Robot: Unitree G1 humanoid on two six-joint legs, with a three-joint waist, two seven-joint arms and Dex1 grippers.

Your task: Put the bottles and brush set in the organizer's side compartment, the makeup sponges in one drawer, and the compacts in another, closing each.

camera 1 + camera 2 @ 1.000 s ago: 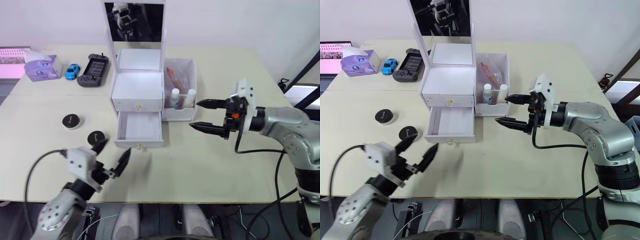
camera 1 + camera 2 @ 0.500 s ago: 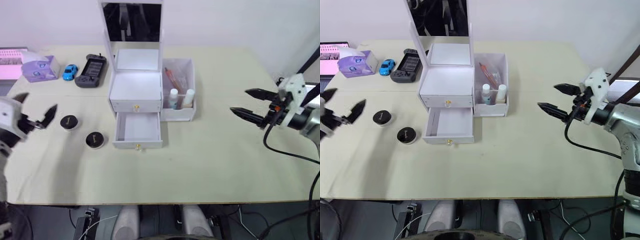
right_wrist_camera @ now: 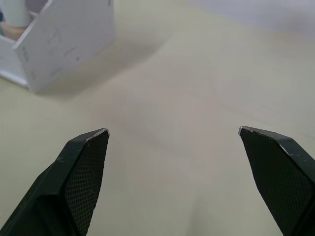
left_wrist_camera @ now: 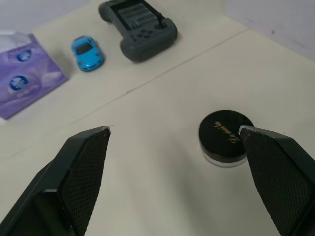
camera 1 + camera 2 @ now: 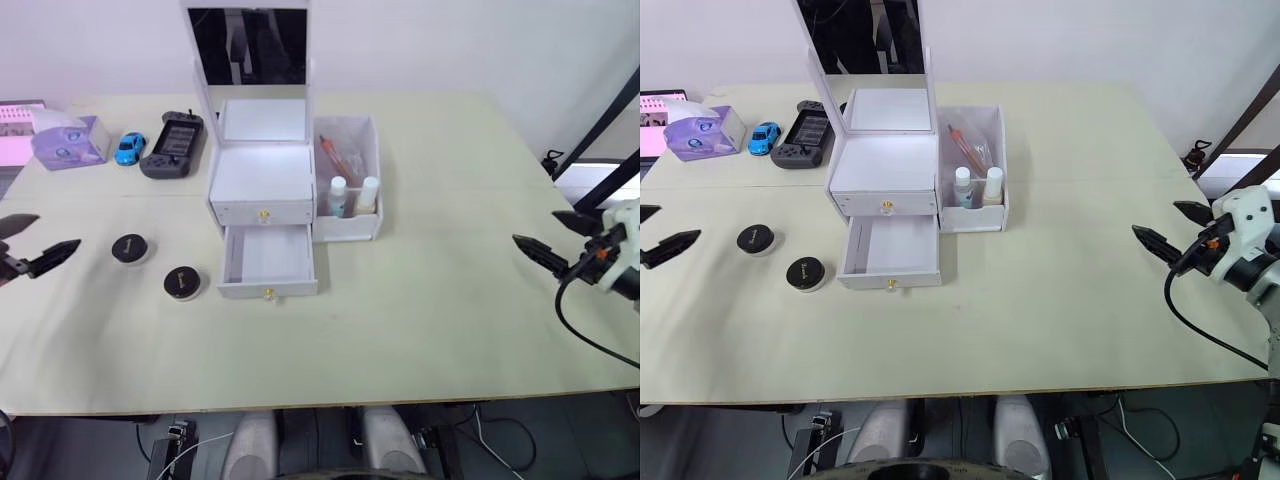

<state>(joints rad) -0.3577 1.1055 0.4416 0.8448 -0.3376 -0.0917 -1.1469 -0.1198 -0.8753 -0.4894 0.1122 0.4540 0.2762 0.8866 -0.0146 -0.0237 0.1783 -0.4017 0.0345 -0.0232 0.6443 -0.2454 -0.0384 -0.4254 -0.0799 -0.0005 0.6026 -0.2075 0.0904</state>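
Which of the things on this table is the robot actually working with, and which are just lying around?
Part of the job:
- white organizer, lower drawer open
- two bottles and brush set in its side compartment
- two black compacts on the table

Just lying about:
- purple tissue box
- blue toy car
- handheld game console

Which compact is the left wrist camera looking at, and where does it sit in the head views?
Left eye view: the compact, farther from the open drawer.
Right eye view: same compact.
Left wrist view, by one fingertip of the left gripper.
Shared landmark: the blue toy car.
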